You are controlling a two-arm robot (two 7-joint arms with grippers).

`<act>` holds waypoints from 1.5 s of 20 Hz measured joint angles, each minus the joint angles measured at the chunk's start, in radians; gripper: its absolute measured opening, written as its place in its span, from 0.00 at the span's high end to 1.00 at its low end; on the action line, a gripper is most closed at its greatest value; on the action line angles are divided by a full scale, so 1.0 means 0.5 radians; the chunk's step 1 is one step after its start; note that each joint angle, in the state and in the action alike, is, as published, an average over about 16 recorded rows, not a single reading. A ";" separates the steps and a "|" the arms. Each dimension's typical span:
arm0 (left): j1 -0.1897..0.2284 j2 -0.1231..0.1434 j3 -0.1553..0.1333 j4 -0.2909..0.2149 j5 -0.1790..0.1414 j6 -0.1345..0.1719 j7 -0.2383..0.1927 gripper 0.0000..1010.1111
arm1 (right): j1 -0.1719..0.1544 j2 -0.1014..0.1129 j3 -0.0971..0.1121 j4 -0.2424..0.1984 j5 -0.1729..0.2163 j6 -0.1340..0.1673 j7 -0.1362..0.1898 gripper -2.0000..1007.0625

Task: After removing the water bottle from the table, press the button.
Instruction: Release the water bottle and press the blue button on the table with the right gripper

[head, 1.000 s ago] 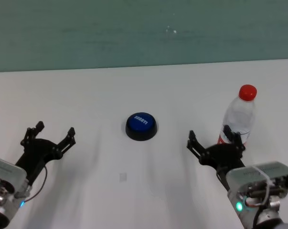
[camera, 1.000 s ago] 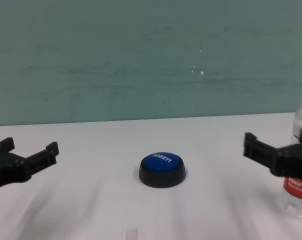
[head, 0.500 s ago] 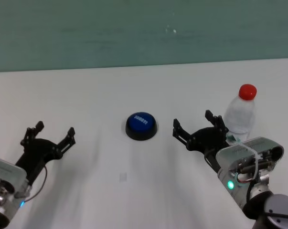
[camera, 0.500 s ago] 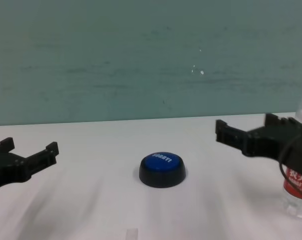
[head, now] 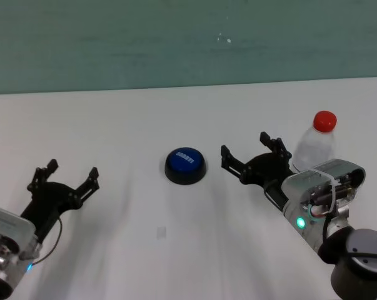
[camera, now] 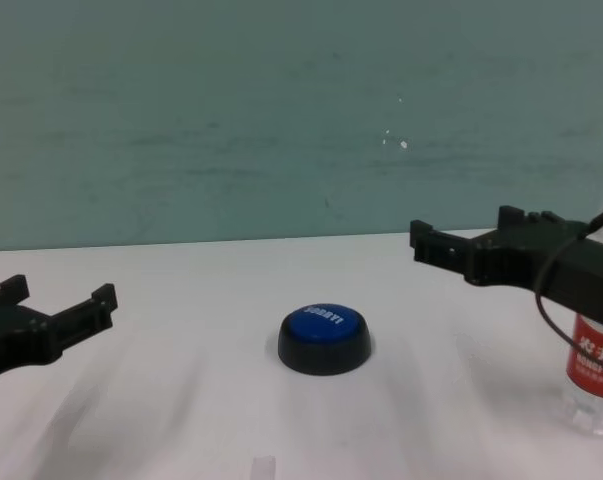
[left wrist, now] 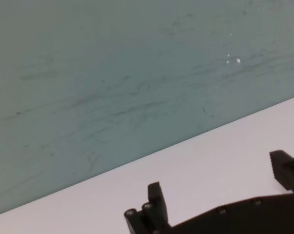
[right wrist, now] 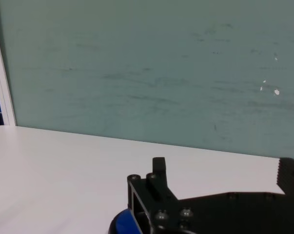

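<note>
The clear plastic water bottle with a red screw cap and red-and-white label [head: 316, 145] stands upright on the plain white tabletop [head: 175, 112], toward the robot's right side. The round blue dome button on a black base [head: 185, 165] sits near the table's middle, with small white lettering on its top. The right gripper [head: 253, 155] hovers between the button and the bottle, raised above the table, its 2 black fingers [camera: 441, 243] spread wide apart and holding nothing; the bottle is just beside and behind it, partly hidden by the arm in the chest view. In the right wrist view a sliver of the blue button shows below the gripper's fingers. The left gripper [head: 63, 175] rests low over the table on the left, well apart from the button, its 2 fingers also spread apart and empty.
</note>
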 joint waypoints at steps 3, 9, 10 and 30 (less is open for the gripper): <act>0.000 0.000 0.000 0.000 0.000 0.000 0.000 0.01 | 0.064 0.017 -0.015 0.065 0.029 0.002 0.019 0.00; 0.000 0.000 0.000 0.000 0.000 0.000 0.000 0.01 | 0.195 0.035 -0.054 0.215 0.075 -0.001 0.047 0.00; 0.000 0.000 0.000 0.000 0.000 0.000 0.000 0.01 | 0.219 0.037 -0.062 0.244 0.082 -0.003 0.052 0.00; 0.000 0.000 0.000 0.000 0.000 0.000 0.000 0.01 | 0.649 -0.014 -0.229 0.825 0.188 -0.121 0.131 0.00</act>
